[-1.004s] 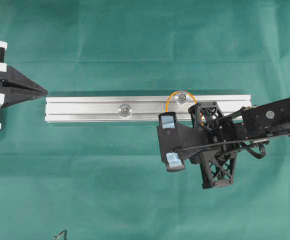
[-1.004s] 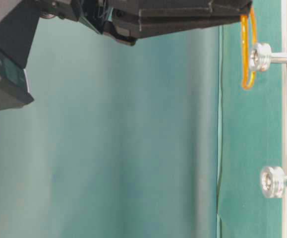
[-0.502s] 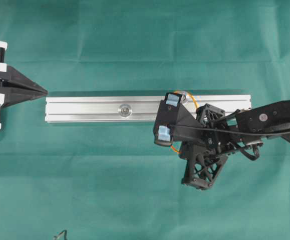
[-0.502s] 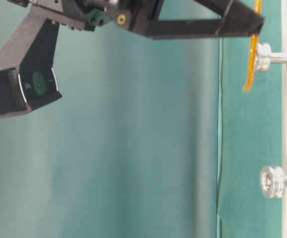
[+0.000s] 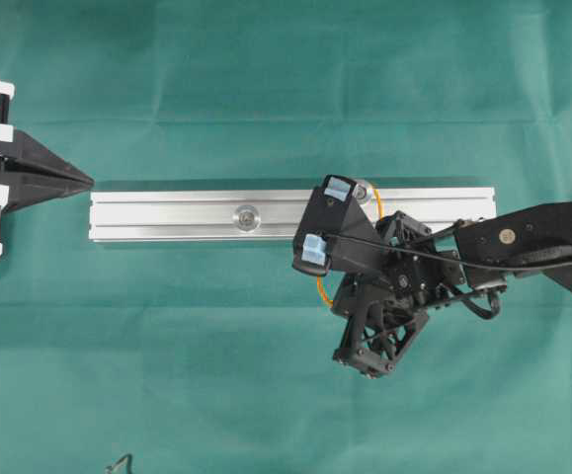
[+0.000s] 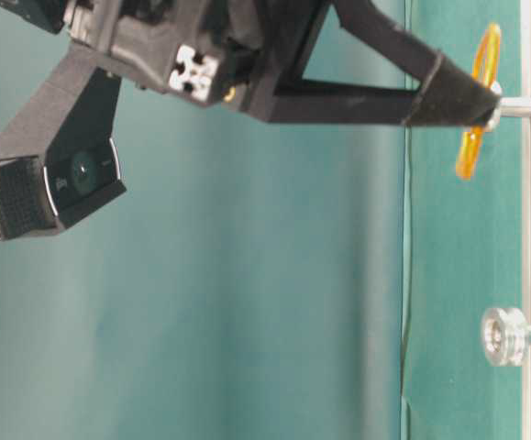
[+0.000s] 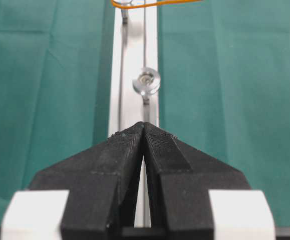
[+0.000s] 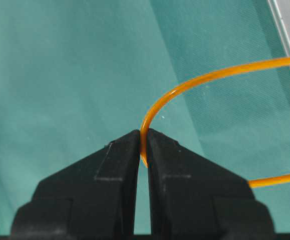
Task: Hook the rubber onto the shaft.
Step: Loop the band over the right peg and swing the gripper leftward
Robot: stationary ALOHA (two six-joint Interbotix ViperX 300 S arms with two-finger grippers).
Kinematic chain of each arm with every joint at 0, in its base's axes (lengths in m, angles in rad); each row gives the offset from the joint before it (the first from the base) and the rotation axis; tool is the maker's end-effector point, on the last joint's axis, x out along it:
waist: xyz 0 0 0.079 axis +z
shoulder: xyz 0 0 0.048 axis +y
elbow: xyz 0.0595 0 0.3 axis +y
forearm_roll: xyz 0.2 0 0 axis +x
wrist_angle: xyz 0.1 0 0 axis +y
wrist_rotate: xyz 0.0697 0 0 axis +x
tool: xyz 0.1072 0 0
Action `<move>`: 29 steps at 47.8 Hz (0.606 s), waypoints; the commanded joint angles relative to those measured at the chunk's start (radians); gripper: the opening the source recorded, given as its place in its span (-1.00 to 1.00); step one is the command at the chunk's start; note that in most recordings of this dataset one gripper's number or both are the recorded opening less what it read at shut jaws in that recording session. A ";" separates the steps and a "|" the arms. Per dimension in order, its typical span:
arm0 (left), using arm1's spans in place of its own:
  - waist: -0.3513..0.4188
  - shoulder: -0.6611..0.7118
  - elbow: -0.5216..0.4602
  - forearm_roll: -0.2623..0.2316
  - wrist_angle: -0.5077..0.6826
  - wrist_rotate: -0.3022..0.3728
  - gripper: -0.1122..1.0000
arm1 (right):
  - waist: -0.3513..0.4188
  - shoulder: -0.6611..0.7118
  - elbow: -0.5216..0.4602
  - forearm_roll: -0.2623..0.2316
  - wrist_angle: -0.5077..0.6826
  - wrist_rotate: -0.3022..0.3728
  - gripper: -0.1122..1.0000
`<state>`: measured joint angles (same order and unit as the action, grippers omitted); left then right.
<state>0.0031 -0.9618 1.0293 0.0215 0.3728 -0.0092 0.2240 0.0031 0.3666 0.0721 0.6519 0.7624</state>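
At the far left edge of the overhead view the left gripper [image 5: 83, 181] sat parked over the green cloth [image 5: 266, 79], its black fingers [image 7: 129, 150] pressed together into a point with nothing between them, aimed along the aluminium rail [image 5: 167, 215] but stopping just short of its left end. The rail lay level across the middle of that frame, and a round-headed shaft [image 5: 247, 215] stood on it left of centre, bare. Further right, a second shaft [image 5: 363, 191] rose near the rail's upper edge, mostly covered by the right arm's wrist camera housing [image 5: 327, 229]. The rubber [image 5: 321, 289] showed there only as short orange arcs, one beside that second shaft and one below the rail at the lower edge of the housing. In the table-level view, the rail ran down the right edge and the rubber [image 6: 479, 101] hung in the upper right of the frame at the head of the upper shaft [image 6: 513, 108]; whether it was looped around the stem could not be told. The right gripper [image 8: 143, 145] was seen best in its own wrist view, where the fingers [image 8: 112, 165] pinched the orange cord, which curved up and away to the right toward the rail.
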 commanded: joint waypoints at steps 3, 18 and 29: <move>-0.002 0.006 -0.031 0.005 -0.005 -0.002 -0.80 | 0.005 -0.011 -0.028 -0.002 -0.023 0.020 -0.66; -0.002 0.005 -0.031 0.003 -0.005 -0.002 -0.80 | -0.002 -0.009 -0.028 -0.043 -0.029 0.094 -0.66; -0.002 0.005 -0.031 0.003 -0.005 -0.003 -0.80 | -0.026 -0.006 -0.029 -0.075 -0.046 0.161 -0.66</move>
<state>0.0031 -0.9603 1.0293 0.0230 0.3728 -0.0107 0.2025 0.0061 0.3666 0.0031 0.6197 0.9158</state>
